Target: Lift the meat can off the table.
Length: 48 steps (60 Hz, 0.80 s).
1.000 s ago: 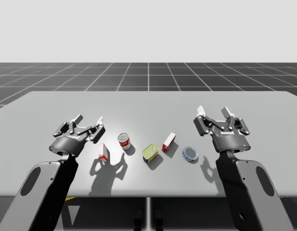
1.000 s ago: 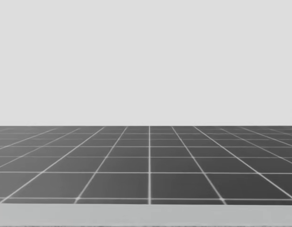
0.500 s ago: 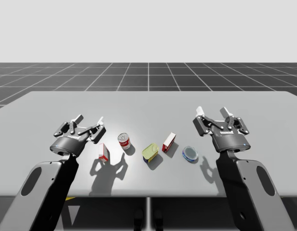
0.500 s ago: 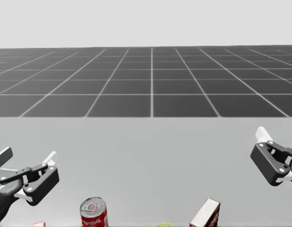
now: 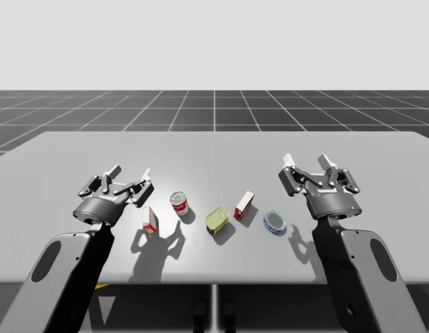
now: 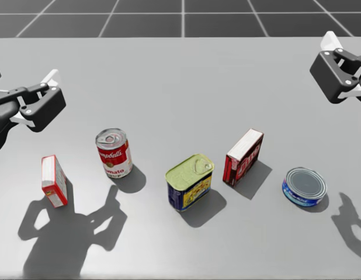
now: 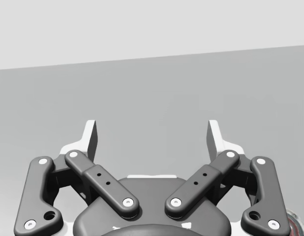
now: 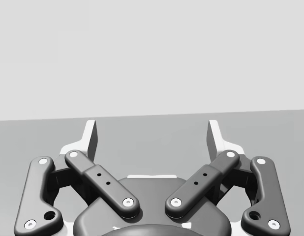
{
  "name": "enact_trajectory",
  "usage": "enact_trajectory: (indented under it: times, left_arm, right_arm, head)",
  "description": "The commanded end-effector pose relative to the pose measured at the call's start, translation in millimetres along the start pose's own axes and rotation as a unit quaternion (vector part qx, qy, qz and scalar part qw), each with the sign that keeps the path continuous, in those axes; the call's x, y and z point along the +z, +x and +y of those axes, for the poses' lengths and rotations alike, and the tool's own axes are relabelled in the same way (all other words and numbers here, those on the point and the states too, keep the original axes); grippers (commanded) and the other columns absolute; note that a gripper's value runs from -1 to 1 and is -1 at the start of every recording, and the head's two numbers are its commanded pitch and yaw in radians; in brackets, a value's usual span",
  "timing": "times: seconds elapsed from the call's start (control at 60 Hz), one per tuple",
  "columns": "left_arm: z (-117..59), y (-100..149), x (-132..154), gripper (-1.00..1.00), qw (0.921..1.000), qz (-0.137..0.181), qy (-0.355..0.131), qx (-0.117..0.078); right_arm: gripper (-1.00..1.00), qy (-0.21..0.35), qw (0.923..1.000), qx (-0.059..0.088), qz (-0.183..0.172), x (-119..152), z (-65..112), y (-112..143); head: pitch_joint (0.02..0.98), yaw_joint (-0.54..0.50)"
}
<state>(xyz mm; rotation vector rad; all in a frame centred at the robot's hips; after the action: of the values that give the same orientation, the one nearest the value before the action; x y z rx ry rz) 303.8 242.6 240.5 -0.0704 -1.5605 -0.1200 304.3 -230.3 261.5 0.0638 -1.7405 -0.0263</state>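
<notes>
Fingers (image 7: pixel 90 137) apart; meat can (image 6: pixel 189 185) upright, sealed.

The left arm (image 5: pixel 69 270) and right arm (image 5: pixel 360 274) are clad in light grey rounded shells, each marked with a long oval recess. The left hand (image 5: pixel 131 173) and right hand (image 5: pixel 306 161) are built from black linkage bars joined by silver pins, and the fingers (image 7: pixel 90 135) are tipped in white.
</notes>
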Motion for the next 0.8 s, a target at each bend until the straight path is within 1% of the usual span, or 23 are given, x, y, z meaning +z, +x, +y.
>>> enact_trajectory:
  times: [0.017,0.2,0.3,0.317,0.333,0.367,0.417,0.433,0.45,0.5,0.517,0.533,0.633,0.7,0.8]
  left_arm:
    - [-1.7,0,0,-1.00,1.0000,0.001,-0.003,-0.003]
    - [-9.3,2,4,-1.00,0.9999,-0.003,-0.015,-0.008]
    - [-15.3,6,9,-1.00,0.9994,-0.002,-0.034,-0.004]
    - [-15.9,7,10,-1.00,0.9993,-0.003,-0.037,-0.001]
    - [-17.7,9,11,-1.00,0.9990,-0.004,-0.044,0.009]
    - [-20.5,12,14,-1.00,0.9983,-0.002,-0.055,0.016]
    - [-23.0,14,17,-1.00,0.9976,0.001,-0.067,0.021]
    - [-25.5,17,21,-1.00,0.9961,0.006,-0.084,0.026]
    - [-26.4,19,23,-1.00,0.9957,0.007,-0.089,0.026]
    - [-28.8,24,30,-1.00,0.9954,0.003,-0.095,0.015]
    - [-28.8,24,30,-1.00,0.9954,0.003,-0.095,0.015]
    - [-31.3,27,36,-1.00,0.9947,-0.014,-0.100,0.017]
    - [-36.2,35,54,-1.00,0.9926,-0.015,-0.120,0.002]
    - [-40.3,38,67,-1.00,0.9904,-0.005,-0.138,-0.009]
    - [-45.8,37,84,-1.00,0.9860,0.013,-0.166,-0.013]
  right_arm:
    - [-1.00,0.000,1.0000,0.003,0.001,0,0.2,0]
    - [-1.00,-0.001,1.0000,0.004,0.002,-1,0.1,0]
    - [-1.00,-0.002,1.0000,0.005,0.002,-1,0.3,0]
    - [-1.00,-0.002,1.0000,0.005,0.002,-1,0.3,0]
    - [-1.00,-0.002,1.0000,0.006,0.002,-1,0.3,0]
    - [-1.00,-0.004,1.0000,0.005,0.003,-1,-0.1,0]
    - [-1.00,-0.004,1.0000,0.005,0.004,-2,-0.3,-1]
    - [-1.00,-0.005,1.0000,0.005,0.005,-2,-0.3,-1]
    - [-1.00,-0.005,1.0000,0.005,0.005,-2,-0.4,-1]
    - [-1.00,-0.006,1.0000,0.005,0.005,-2,-0.3,-2]
    - [-1.00,-0.006,1.0000,0.005,0.005,-2,-0.3,-2]
    - [-1.00,-0.005,1.0000,0.005,0.006,-2,0.0,-2]
    - [-1.00,-0.004,1.0000,0.005,0.007,-2,0.0,-2]
    - [-1.00,-0.004,1.0000,0.005,0.007,-2,-0.3,-3]
    - [-1.00,-0.006,1.0000,0.002,0.007,-2,-1.3,-2]
  head:
    - [0.835,0.01]
    - [0.868,0.00]
    - [0.871,0.00]
    - [0.871,0.00]
    - [0.870,0.00]
    - [0.869,0.00]
    - [0.866,0.00]
    - [0.862,-0.01]
    - [0.861,-0.01]
    - [0.860,-0.01]
    - [0.860,-0.01]
    - [0.860,-0.01]
    - [0.860,-0.01]
    - [0.859,0.00]
    - [0.857,0.00]
